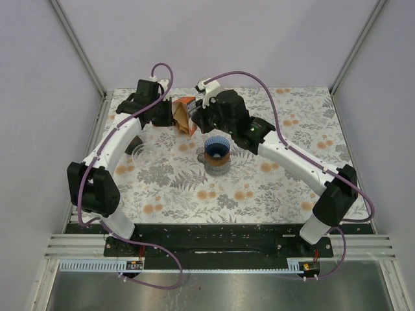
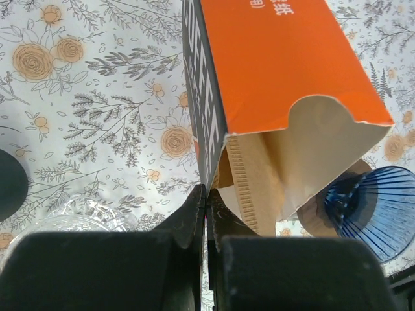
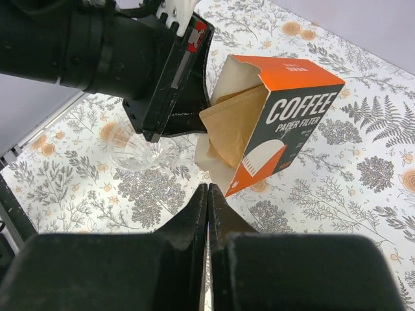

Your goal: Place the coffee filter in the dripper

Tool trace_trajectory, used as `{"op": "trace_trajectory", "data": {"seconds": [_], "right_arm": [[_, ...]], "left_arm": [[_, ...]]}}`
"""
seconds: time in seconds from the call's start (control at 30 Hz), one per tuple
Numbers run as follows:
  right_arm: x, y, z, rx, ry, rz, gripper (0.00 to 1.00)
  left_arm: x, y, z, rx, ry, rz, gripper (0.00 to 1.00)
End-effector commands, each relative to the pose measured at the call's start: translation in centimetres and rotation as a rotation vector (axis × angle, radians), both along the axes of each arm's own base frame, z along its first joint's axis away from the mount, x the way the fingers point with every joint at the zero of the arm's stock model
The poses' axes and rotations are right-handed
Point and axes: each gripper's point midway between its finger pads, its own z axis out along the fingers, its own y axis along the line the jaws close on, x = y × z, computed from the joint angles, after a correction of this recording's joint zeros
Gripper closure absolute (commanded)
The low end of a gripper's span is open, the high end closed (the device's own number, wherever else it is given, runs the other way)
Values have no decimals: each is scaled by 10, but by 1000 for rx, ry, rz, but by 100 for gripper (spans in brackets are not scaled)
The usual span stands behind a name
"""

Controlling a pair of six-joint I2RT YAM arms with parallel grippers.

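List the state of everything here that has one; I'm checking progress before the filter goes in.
Filter box: open, tilted, held up.
Paper filters: sticking out of the box mouth, none pulled free.
Dripper: upright, no filter inside.
Glass cup: upright, looks empty.
Left pincer: shut on the box's edge.
Right pincer: shut, empty.

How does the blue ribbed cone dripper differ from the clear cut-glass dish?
The blue ribbed cone dripper is dark blue; the clear cut-glass dish is colourless. The dripper stands on a brown base; the dish sits straight on the floral table. The dripper sits mid-table, the dish by the left arm. Both are translucent and hold no filter.
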Motion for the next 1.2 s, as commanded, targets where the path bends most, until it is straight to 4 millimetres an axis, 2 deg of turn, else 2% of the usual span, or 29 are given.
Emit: {"op": "trace_trajectory", "data": {"seconds": [0.0, 0.1, 0.3, 0.43, 0.6, 0.8, 1.17], "right_arm": [[-5, -13, 31, 62, -37, -11, 100], [-5, -5, 23, 55, -45, 32, 100], [-2, 25, 16, 64, -63, 119, 69], [0, 45, 10, 36, -88, 158, 59], [20, 52, -11, -34, -86, 118, 58], [35, 55, -32, -101, -71, 89, 57], [59, 47, -56, -204, -79, -24, 56]], "left_arm": [[22, 10, 20, 22, -101, 20, 100], [17, 2, 24, -20, -99, 0, 100], [12, -3, 37, -62, -111, -11, 100], [9, -6, 37, -77, -96, -19, 100], [7, -9, 35, -95, -83, -25, 100], [6, -11, 39, -102, -89, -31, 100], [4, -13, 40, -113, -87, -41, 100]]}}
